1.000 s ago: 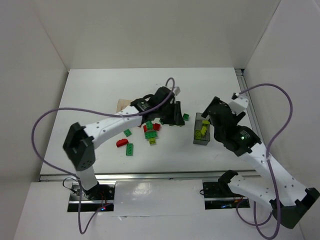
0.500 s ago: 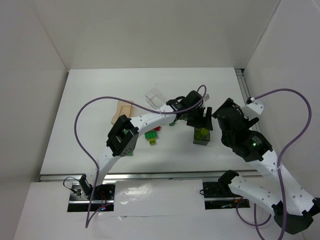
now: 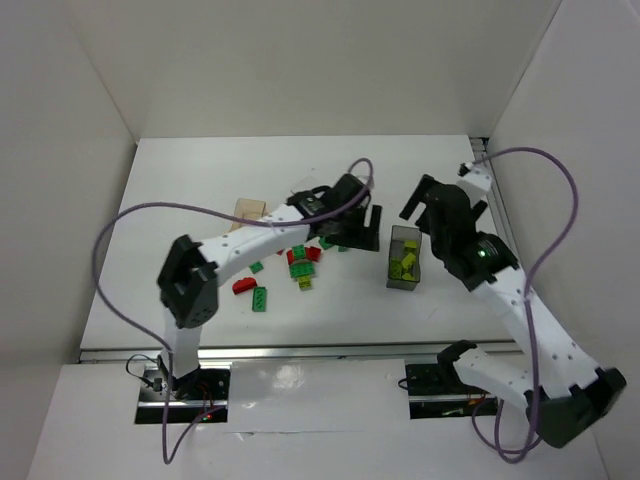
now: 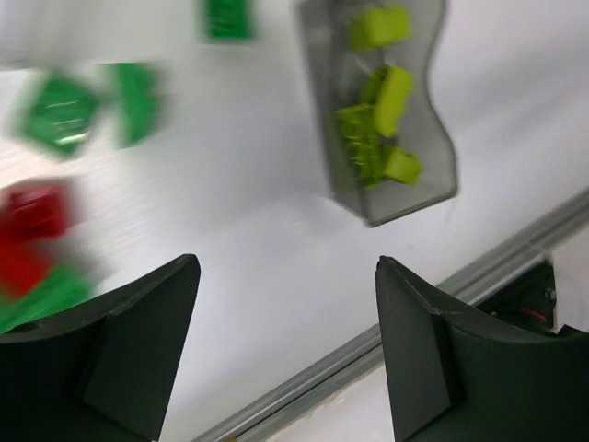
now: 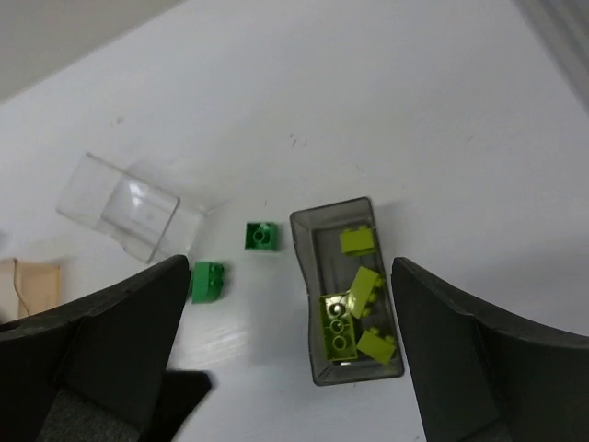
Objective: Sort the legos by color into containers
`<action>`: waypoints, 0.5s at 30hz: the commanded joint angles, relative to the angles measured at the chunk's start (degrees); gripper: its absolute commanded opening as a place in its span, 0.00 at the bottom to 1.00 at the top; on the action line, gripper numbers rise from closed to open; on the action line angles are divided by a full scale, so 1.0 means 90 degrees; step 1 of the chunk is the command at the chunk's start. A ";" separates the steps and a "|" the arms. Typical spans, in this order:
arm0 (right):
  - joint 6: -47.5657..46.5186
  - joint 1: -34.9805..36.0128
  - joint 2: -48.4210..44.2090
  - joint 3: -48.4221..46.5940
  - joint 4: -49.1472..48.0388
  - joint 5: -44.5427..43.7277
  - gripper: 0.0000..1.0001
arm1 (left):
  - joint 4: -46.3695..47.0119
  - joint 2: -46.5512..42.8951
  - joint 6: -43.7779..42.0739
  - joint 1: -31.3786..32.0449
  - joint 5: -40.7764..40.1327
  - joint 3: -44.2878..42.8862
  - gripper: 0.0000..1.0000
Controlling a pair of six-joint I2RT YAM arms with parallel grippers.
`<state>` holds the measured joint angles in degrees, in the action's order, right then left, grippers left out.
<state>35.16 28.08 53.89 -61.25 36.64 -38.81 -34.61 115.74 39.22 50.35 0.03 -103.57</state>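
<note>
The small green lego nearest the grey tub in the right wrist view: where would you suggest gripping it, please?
Probably from straight above: the green lego sits flat on the table. Pinch its two sides that run toward the dark grey tub, since that tub's wall stands close beside it.

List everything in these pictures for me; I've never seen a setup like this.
table: one, white, under everything
dark grey tub: one, right of centre
yellow-green bricks: at least four, inside the dark grey tub
clear tub: one, see-through, far side of the table
tan tub: one, peach, left of the clear tub
green bricks: several, loose on the table
red bricks: at least two, loose among the green ones
loose yellow-green brick: one, mid-table
cables: two, purple, one looping off each arm
left end effector: one, black, open, empty
right end effector: one, black, open, empty, above the dark grey tub
</note>
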 commanded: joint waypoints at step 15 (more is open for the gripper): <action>-0.0205 -0.0053 0.4636 -0.1152 -0.1317 0.2251 0.88 | -0.0774 -0.3368 -0.0149 -0.2674 -0.1644 0.2942 1.00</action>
<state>31.73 28.25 93.82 -68.45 27.05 -17.12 -40.64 87.02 39.00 27.00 -13.56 -77.25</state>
